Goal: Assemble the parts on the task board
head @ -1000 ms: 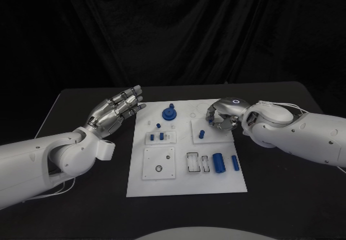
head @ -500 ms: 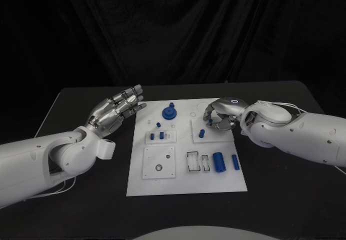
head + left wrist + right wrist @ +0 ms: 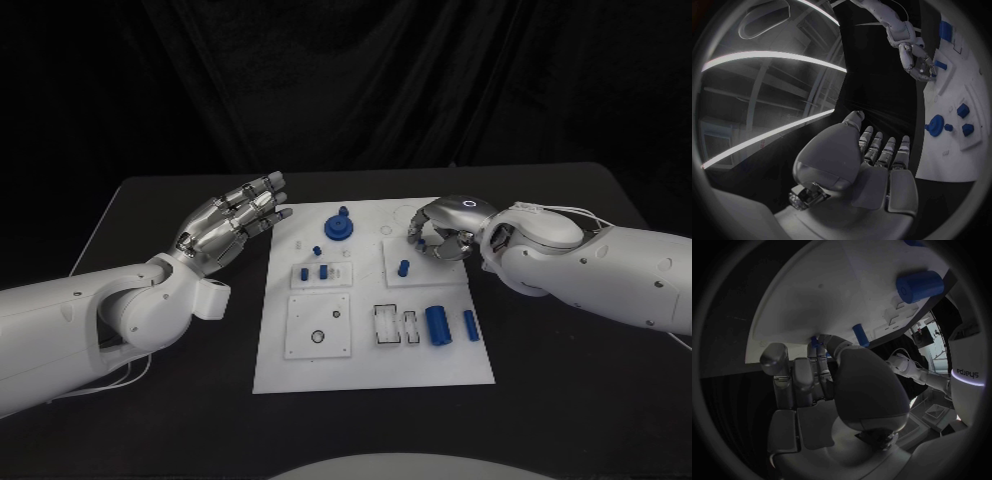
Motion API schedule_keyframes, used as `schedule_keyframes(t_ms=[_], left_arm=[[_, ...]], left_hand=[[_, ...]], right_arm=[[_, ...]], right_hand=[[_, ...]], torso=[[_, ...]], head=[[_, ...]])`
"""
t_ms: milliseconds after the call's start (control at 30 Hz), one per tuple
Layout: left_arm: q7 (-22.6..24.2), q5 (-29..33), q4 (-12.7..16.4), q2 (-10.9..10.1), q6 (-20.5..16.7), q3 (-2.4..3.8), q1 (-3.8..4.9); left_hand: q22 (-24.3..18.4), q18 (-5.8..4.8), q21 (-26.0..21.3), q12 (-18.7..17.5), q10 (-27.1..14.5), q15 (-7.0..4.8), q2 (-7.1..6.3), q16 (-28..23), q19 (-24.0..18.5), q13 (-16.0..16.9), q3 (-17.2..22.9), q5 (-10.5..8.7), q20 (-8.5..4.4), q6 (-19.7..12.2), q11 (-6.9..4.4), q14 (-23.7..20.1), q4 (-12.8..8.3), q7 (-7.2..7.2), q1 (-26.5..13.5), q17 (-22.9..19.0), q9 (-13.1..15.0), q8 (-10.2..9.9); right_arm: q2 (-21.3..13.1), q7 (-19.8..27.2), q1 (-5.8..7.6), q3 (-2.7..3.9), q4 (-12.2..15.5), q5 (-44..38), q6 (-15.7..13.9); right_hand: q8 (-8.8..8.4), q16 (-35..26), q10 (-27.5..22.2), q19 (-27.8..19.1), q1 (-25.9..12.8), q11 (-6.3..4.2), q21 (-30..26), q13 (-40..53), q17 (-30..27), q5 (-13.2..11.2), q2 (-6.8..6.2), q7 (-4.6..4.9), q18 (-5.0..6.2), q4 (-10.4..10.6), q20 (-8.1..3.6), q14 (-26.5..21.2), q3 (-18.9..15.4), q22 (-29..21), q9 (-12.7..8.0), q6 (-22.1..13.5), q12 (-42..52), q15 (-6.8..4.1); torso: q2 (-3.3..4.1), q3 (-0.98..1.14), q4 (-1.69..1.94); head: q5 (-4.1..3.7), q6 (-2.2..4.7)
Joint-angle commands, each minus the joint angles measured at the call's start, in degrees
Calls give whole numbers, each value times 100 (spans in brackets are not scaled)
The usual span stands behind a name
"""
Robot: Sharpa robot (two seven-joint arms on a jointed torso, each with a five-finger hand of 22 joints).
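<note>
The white task board (image 3: 372, 340) is laid in the middle of the black desk (image 3: 577, 400), its long sides running from the near edge toward the far edge. The left hand (image 3: 231, 222) is held raised over the desk just beside the board's far left corner, palm turned toward the board; its fingers (image 3: 260, 195) are stretched out and apart, and nothing is held in it. In the left wrist view the same hand (image 3: 873, 170) is seen flat and spread, clear of the board.

The right hand (image 3: 440, 232) is lowered onto the far right part of the board, its fingers curled in together. In the right wrist view a small blue piece (image 3: 814, 341) is seen at the fingertips (image 3: 823, 347) of that hand (image 3: 826, 385), right at the board's surface; it appears to be pinched, though the contact is partly hidden.

A blue round part with a knob (image 3: 339, 226) is seen near the board's far edge, at its middle. A small blue peg (image 3: 404, 267) stands just beside the right hand, toward the near edge. Two small blue pieces (image 3: 315, 271) sit in a narrow oblong plate on the left half. A thick blue cylinder (image 3: 437, 326) and a thinner blue pin (image 3: 470, 325) lie side by side near the board's right edge
</note>
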Motion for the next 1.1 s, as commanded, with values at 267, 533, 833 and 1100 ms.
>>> schedule_keyframes(t_ms=[267,533,833,1100], left_arm=[[505,15,-13,20,90,4,-13],[481,15,-25,24,95,4,-17],[462,15,-35,36,106,4,-20],[447,16,-42,35,108,4,-22]], left_hand=[[8,104,-4,33,-8,61,-37,53,9,4,60,40,46,-12,47,29,-12,36,-23,11,-5,12],[7,103,-3,33,-11,66,-40,59,11,4,68,41,48,-10,48,34,-18,38,-27,12,-5,12],[13,99,0,33,-19,78,-47,75,19,3,88,49,53,-13,49,46,-31,47,-37,15,-6,11],[16,96,2,41,-18,86,-46,86,24,5,104,53,55,-5,51,55,-39,52,-43,16,-5,13]], right_arm=[[-66,-309,-57,-36,3,-35,125],[-114,-319,-57,-37,18,-42,84],[-97,-311,-57,-37,22,-43,104],[-78,-310,-57,-37,22,-43,114]], right_hand=[[-114,-89,-285,-175,-41,60,-238,48,-154,-45,-88,-8,4,-45,51,-160,-36,504,21,-19,18,46],[-118,-84,-295,-188,-37,49,-259,124,-161,-7,-68,-17,10,-72,60,-179,-41,508,49,24,160,42],[-29,-42,-174,-131,-11,-47,-188,335,-107,116,11,-61,1,-155,4,-147,-34,551,191,196,571,-34],[35,-25,-18,-73,19,-131,-124,452,-80,133,76,-90,-12,-223,-61,-107,3,579,313,284,804,-105]], torso=[[-7,-2,4],[-7,3,-7],[2,6,4],[2,1,4]], head=[[-13,19],[5,1],[-2,-13],[11,-28]])
